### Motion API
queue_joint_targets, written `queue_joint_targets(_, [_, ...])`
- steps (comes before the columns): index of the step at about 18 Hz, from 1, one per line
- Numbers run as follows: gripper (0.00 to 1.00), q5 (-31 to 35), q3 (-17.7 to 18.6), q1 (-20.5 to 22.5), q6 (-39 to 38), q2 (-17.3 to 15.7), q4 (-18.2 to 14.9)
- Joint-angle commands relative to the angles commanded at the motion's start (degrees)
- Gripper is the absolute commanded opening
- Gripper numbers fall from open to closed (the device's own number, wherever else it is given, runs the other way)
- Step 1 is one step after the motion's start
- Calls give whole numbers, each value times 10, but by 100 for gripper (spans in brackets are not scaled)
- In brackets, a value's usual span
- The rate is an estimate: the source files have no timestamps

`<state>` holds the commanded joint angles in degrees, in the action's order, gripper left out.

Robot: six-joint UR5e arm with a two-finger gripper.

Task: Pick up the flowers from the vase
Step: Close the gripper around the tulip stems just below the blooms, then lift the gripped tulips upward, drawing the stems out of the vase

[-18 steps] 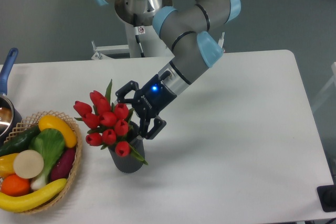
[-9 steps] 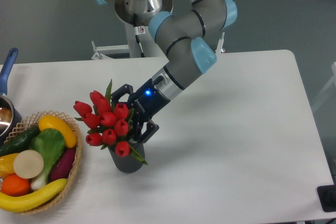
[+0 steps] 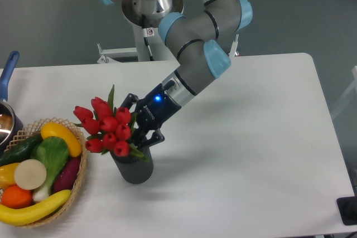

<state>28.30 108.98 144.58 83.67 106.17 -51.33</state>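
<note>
The flowers [image 3: 106, 129], a bunch of red tulip buds with green leaves, stand a little above the vase [image 3: 134, 170], their stems still reaching down into it. The vase is a dark grey cylinder on the white table, left of centre. My gripper [image 3: 136, 132] comes in from the right at a slant, just above the vase's rim. Its black fingers [image 3: 149, 137] are closed on the stems and leaves beneath the buds. The buds hide the far fingertip.
A wicker basket [image 3: 81, 166] with a banana, an orange, a cucumber and other produce stands close to the left of the vase. A pot with a blue handle [image 3: 8, 71] sits at the left edge. A black object [image 3: 347, 210] lies at the table's front right corner.
The gripper moved in on the bunch and its fingers closed on the stems. The flowers have since shifted up and to the left, baring more of the vase's rim.
</note>
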Motion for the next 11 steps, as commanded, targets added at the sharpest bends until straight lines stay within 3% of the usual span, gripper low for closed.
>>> queue_joint_targets(11, [42,-13,-4,10,-26,-5,-1])
